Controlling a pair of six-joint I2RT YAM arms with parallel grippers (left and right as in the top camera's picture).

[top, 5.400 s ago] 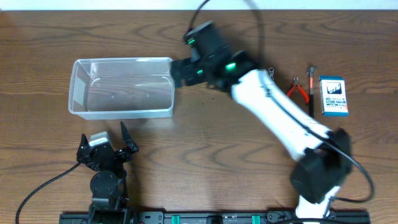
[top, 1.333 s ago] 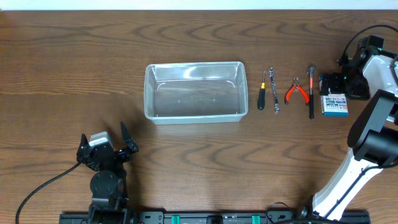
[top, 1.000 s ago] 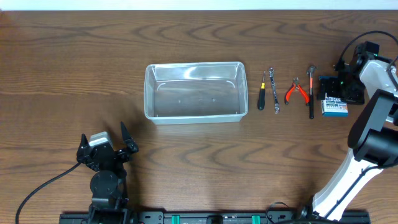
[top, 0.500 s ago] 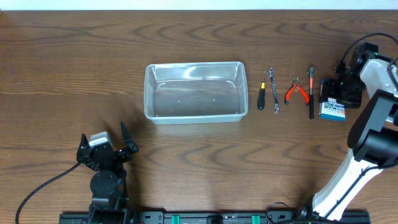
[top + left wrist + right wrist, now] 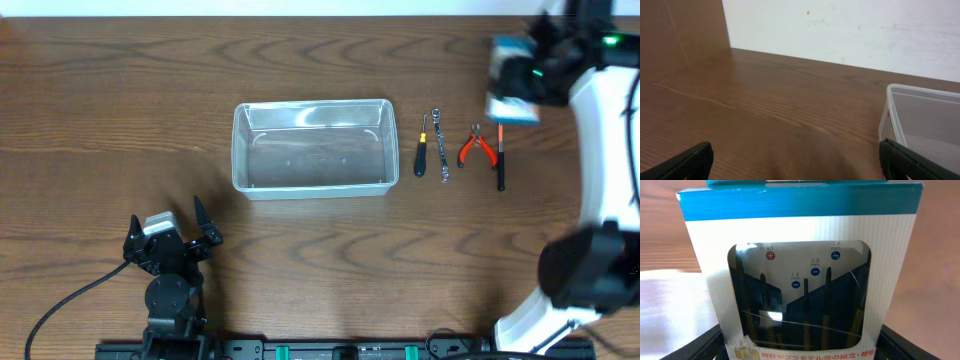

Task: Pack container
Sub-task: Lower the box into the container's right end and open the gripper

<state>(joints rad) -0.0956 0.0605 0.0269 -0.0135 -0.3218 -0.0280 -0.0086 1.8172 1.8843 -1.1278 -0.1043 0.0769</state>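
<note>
The clear plastic container (image 5: 310, 148) stands empty at mid-table; its corner also shows in the left wrist view (image 5: 925, 120). My right gripper (image 5: 528, 70) is shut on a blue-and-white box of small screwdrivers (image 5: 508, 88) and holds it in the air above the far right of the table. In the right wrist view the box (image 5: 800, 255) fills the frame, gripped between my fingers (image 5: 707, 345) at its lower edge. My left gripper (image 5: 170, 238) is open and empty near the front left, well short of the container.
To the right of the container lie a black-handled screwdriver (image 5: 421, 155), a small wrench (image 5: 439, 148), red-handled pliers (image 5: 480, 146) and a thin dark tool (image 5: 500, 158) in a row. The right arm's base stands at the front right (image 5: 575, 290).
My right gripper has lifted the blue-and-white box off the table at the right and carried it up, toward the far edge and slightly left. The left arm has not moved.
</note>
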